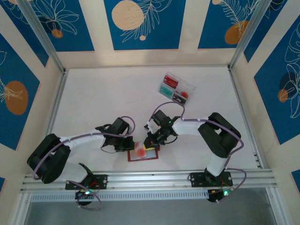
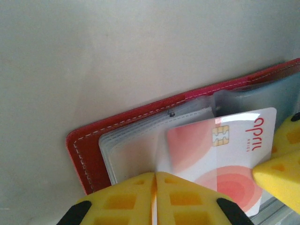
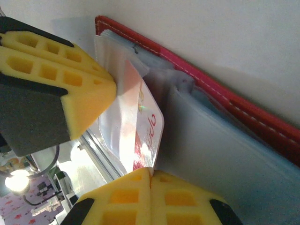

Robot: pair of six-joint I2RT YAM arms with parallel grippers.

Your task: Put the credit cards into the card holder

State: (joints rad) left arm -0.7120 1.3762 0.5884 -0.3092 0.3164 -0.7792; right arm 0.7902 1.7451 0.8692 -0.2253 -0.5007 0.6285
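In the lower centre of the overhead view, my left gripper [image 2: 154, 178] is pinched shut on a clear pocket [image 2: 136, 150] of the one open red wallet [image 2: 86, 154]. I judge this spreads the sleeve and steadies the wallet. Just right of it, my right gripper [image 3: 151, 174] is closed on the edge of one white-and-pink card [image 2: 225, 159], which is tilted with its leading end under the sleeve, set to slide in. Up and right of centre sits one clear box [image 1: 187, 86] with what look like three more cards [image 1: 170, 81].
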